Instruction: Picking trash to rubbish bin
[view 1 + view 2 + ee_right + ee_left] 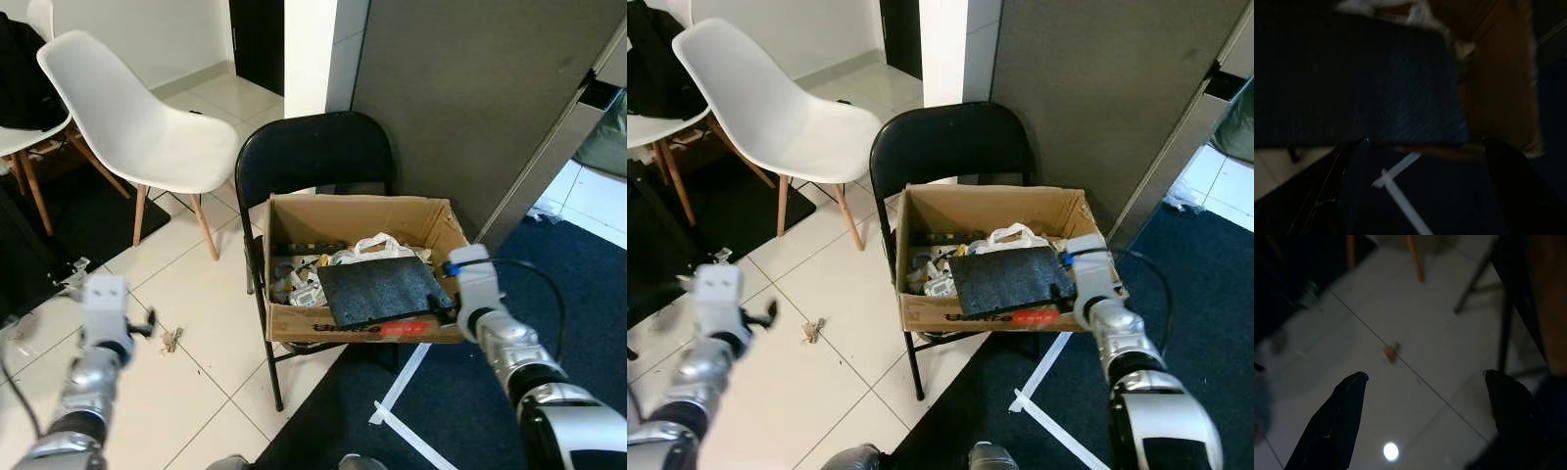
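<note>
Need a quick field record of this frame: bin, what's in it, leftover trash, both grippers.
bin: cardboard box sitting on the seat of a black folding chair
contents: dark flat sheet lying on top, tilted over the front edge; white plastic bag and mixed scraps behind it
floor trash: small brown scrap on the tile, left of the chair
left gripper: open, above the tile, aimed towards the scrap
right gripper: open, at the sheet's front right edge
nearby: white chair

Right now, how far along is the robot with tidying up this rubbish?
Done: the cardboard box on the black chair already holds rubbish. In hand: the right pincer is at the box's front corner, beside a dark flat sheet. Left: a small scrap lies on the tiles near the open left pincer.
</note>
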Controlling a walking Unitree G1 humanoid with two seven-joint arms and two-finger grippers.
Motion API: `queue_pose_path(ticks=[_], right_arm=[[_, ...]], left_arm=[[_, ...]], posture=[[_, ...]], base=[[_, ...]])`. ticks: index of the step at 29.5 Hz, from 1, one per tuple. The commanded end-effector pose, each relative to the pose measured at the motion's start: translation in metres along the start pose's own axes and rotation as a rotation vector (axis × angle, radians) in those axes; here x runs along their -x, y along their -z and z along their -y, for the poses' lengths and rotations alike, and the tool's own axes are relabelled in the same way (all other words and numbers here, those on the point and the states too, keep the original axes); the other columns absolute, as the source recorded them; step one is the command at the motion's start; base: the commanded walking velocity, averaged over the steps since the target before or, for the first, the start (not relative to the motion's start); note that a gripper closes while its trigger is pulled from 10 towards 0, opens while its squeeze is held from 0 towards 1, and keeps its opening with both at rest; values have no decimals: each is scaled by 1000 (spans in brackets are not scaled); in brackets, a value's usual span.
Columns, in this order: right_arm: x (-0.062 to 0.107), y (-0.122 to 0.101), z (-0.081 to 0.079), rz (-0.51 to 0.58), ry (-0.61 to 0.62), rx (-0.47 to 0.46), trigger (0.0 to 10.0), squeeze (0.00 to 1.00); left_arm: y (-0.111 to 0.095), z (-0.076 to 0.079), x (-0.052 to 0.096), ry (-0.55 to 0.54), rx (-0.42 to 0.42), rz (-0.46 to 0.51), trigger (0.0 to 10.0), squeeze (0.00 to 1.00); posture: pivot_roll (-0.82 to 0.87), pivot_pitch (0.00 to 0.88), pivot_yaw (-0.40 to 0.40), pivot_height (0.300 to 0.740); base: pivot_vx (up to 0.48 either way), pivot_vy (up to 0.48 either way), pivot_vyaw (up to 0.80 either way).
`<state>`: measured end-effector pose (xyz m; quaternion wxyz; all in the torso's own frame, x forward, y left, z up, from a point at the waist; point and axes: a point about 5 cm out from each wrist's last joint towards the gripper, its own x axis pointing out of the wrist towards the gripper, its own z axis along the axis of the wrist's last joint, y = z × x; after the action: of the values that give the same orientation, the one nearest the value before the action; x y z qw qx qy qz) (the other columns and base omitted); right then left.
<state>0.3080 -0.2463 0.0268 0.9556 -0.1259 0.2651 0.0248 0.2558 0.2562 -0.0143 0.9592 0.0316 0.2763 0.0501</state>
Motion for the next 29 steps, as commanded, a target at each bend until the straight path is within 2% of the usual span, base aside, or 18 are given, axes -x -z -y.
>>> queue_pose_path(ticks=[1, 8, 11, 14, 17, 18, 20, 21, 22, 23, 29], right_arm=[[2, 10, 0, -33, 8, -2, 10000, 0], [1, 17, -17, -57, -29, -3, 10000, 0], [0, 15, -23, -53, -54, 41, 10000, 0], [-1, 11, -22, -61, -73, 142, 10000, 0], [-1, 11, -20, -68, -76, 187, 10000, 0], [-1, 11, -18, -73, -79, 225, 10000, 0], [-1, 11, -15, -136, -126, 370, 10000, 0], [-1, 11, -15, -136, -126, 370, 10000, 0], [-1, 10, -16, -167, -170, 431, 10000, 0], [-1, 10, -16, -167, -170, 431, 10000, 0], [-5, 1, -27, -226, -312, 634, 10000, 0]], left_arm=[[7, 1, 2, -7, -8, -27, 10000, 0], [19, 12, 3, 5, 8, -70, 10000, 0], [22, 14, 4, 6, 9, -74, 10000, 0], [24, 13, 6, 4, 10, -71, 10000, 0], [25, 13, 6, 4, 10, -69, 10000, 0], [26, 13, 7, 4, 11, -66, 10000, 0], [25, 9, 8, -6, 12, -44, 10000, 0], [25, 9, 8, -6, 12, -44, 10000, 0], [22, 5, 9, -12, 9, -16, 10000, 0], [22, 5, 9, -12, 9, -16, 10000, 0], [-2, -16, 11, -45, -13, 127, 10000, 0]], posture=[[24, 97, -20, 740], [38, 110, -35, 740], [41, 134, -43, 740], [53, 155, -54, 740], [56, 162, -57, 740], [62, 177, -61, 740], [65, 191, -67, 740], [65, 191, -67, 740], [67, 203, -72, 740], [67, 203, -72, 740], [89, 237, -88, 740]], base=[[0, 0, 0], [0, 0, 0], [0, 0, 0], [0, 0, 0], [0, 0, 0], [0, 0, 0], [0, 0, 0], [0, 0, 0], [0, 0, 0], [0, 0, 0], [0, 0, 0]])
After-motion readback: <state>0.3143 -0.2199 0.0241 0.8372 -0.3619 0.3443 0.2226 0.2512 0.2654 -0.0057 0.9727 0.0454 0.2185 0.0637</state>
